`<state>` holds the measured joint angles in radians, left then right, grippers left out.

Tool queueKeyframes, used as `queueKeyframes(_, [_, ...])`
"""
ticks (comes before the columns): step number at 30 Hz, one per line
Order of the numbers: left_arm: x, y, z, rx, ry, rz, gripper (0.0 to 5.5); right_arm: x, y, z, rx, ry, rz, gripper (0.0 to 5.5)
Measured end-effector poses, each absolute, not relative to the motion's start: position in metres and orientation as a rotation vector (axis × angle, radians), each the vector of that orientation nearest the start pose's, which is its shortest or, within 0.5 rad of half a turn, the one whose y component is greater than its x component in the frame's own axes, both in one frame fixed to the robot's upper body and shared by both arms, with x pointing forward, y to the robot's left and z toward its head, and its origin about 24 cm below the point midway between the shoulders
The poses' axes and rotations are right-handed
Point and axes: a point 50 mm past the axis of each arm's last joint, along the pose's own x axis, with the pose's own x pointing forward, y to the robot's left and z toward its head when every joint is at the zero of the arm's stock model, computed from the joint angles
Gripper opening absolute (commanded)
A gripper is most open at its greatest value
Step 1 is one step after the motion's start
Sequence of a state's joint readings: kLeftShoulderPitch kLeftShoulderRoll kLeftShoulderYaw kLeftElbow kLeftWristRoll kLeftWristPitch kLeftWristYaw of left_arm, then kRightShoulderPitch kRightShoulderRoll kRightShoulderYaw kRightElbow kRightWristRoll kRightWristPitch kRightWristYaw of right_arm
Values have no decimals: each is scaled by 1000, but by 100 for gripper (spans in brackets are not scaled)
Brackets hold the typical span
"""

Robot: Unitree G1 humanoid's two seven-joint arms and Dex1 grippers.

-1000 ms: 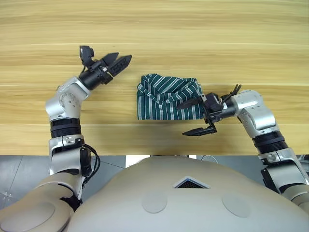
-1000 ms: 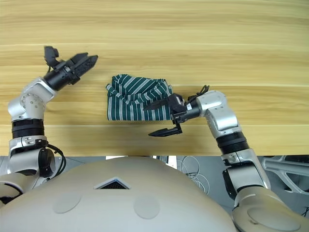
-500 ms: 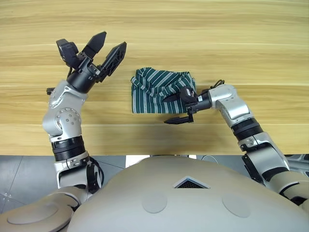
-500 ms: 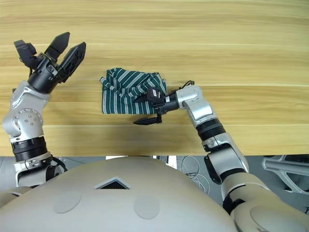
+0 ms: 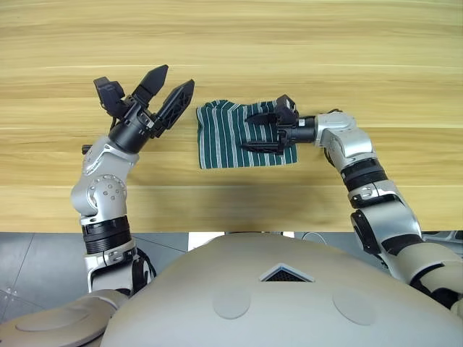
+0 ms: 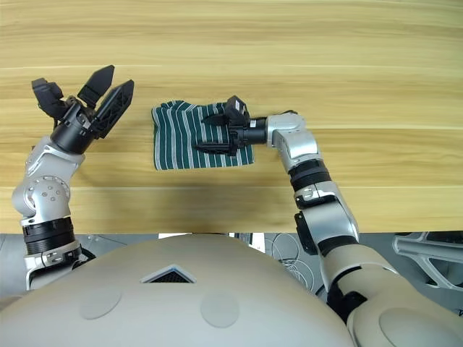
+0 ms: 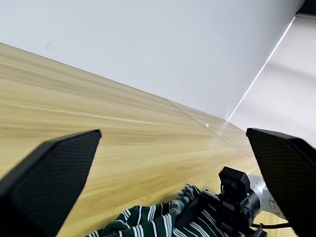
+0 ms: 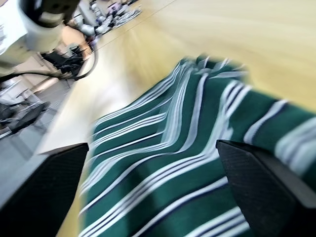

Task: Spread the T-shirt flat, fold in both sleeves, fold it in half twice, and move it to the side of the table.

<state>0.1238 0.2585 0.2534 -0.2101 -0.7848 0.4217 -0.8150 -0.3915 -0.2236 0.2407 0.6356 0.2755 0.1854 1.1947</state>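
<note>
Since the right claw (image 5: 245, 132) sits spread apart with the folded T-shirt (image 5: 217, 141) under it, a sideways push could bunch the folds; left claw (image 5: 175, 78), also apart, hovers beside.

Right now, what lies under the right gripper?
The folded green striped T-shirt lies under the open right gripper, on the wooden table. The tabletop beneath the shirt is covered, and it cannot be seen whether the gripper touches the cloth.

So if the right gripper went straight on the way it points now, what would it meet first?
Most likely the striped T-shirt: the right gripper points across it with its fingers open. How high it sits above the cloth is unclear, so it may skim over it instead.
</note>
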Motion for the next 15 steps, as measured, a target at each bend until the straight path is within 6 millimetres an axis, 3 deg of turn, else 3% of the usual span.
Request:
queueKeyframes(5, [211, 203, 69, -565, -15, -720, 539, 284, -108, 5, 157, 360, 1293, 480])
queueKeyframes(11, [210, 203, 65, -578, -23, -725, 539, 254, -101, 20, 45, 245, 1672, 480])
queueKeyframes(15, [209, 203, 64, -580, -26, -733, 539, 257, -105, 20, -53, 250, 1738, 480])
